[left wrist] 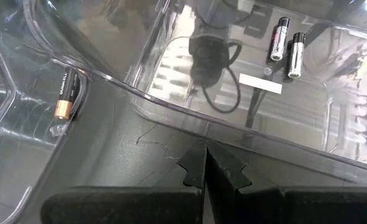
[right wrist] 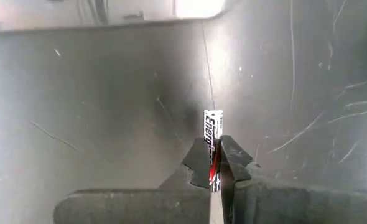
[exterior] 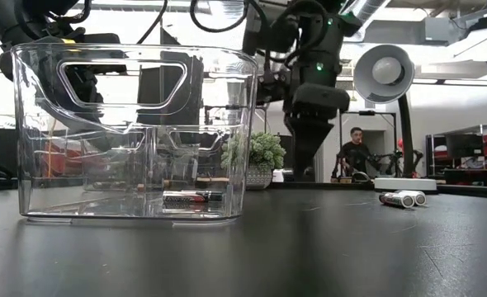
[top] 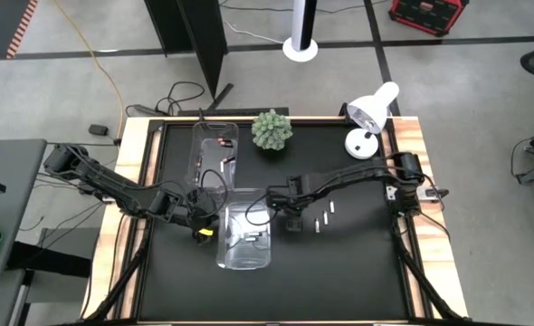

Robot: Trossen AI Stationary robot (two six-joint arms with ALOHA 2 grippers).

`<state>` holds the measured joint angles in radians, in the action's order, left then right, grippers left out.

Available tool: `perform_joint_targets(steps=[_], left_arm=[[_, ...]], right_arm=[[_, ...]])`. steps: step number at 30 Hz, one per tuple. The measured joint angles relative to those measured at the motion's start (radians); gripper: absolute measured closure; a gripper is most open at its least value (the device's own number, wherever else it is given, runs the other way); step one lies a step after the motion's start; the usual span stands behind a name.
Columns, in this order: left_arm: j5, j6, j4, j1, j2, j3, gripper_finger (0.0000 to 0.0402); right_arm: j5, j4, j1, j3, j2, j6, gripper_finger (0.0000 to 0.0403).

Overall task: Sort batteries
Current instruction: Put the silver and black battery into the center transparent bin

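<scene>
The right end effector (right wrist: 213, 163) grips a slim silver-and-black battery (right wrist: 213, 134) above the black counter (top: 357, 263), just right of the clear plastic bin (top: 245, 258). The left end effector (left wrist: 204, 163) hangs clenched, empty. That narrow pinch could let the battery pivot and drop short.

A small green potted plant (top: 271, 129) and a white desk lamp (top: 370, 118) stand at the far edge of the black surface (top: 357, 272). Two clear plastic bins (top: 246, 228) sit left of centre. A person (exterior: 355, 153) appears in the room behind.
</scene>
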<state>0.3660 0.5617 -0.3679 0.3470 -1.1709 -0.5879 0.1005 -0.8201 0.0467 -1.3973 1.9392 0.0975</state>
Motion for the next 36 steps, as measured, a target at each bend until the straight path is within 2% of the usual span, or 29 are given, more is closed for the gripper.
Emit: perform_joint_targets(steps=[11,16,21,28,33,36], left_arm=[[0.000,-0.008,0.000,0.000,0.000,0.000,0.0400],[0.000,-0.007,0.000,0.000,0.000,0.000,0.0400],[0.000,-0.004,0.000,0.000,0.000,0.000,0.0400],[0.000,-0.005,0.002,0.000,0.000,0.000,0.0400],[0.000,-0.010,0.016,0.000,0.000,0.000,0.0400],[0.000,-0.018,0.023,0.000,0.000,0.000,0.0400]], right_arm=[[0.039,-0.100,0.001,-0.081,-0.001,0.025,0.0393],[0.045,-0.085,0.021,-0.117,-0.012,0.026,0.0393],[0.107,-0.049,0.050,-0.122,-0.067,0.031,0.0393],[0.130,0.149,0.108,-0.122,-0.144,-0.016,0.0393],[0.028,0.339,0.156,-0.123,-0.134,-0.079,0.0393],[-0.036,0.394,0.164,-0.124,-0.110,-0.076,0.0393]])
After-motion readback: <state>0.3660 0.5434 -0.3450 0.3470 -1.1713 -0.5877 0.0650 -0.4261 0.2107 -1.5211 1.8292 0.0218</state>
